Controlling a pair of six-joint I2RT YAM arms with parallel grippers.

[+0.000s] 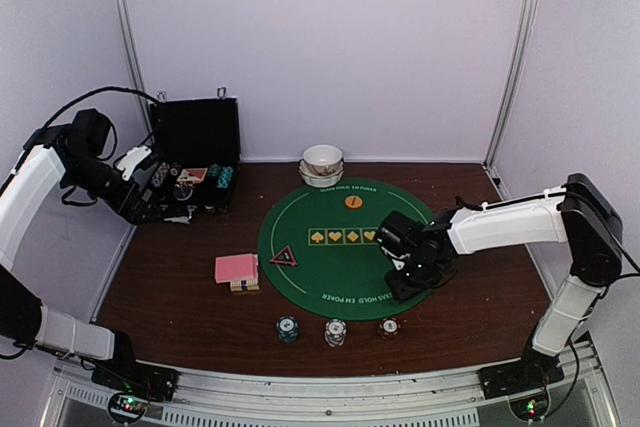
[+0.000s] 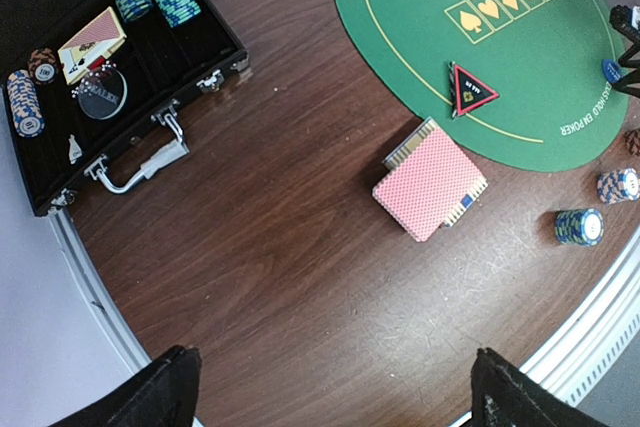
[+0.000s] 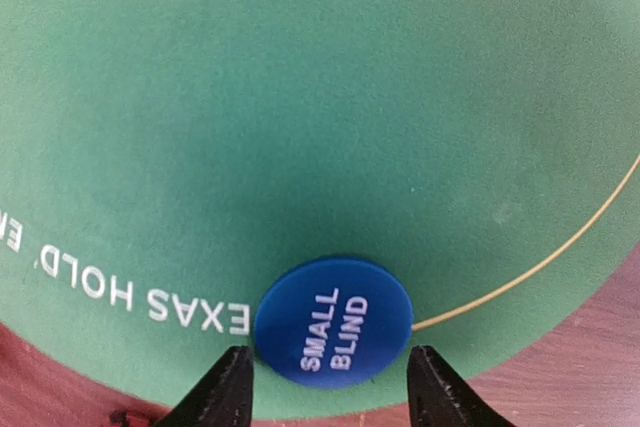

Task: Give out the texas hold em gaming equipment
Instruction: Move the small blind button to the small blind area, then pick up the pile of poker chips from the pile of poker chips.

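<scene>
Since the blue disc lies flat near four o'clock on the green mat, likely thin, light, stiff and slick, pinch its rim; your right gripper brackets it, whether clamped I cannot tell, and your left gripper hangs wide open

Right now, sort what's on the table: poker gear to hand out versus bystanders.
For the job: blue Small Blind disc, pink-backed cards, triangle marker, three chip stacks, orange disc.
Just lying about: black case, white bowls.
</scene>
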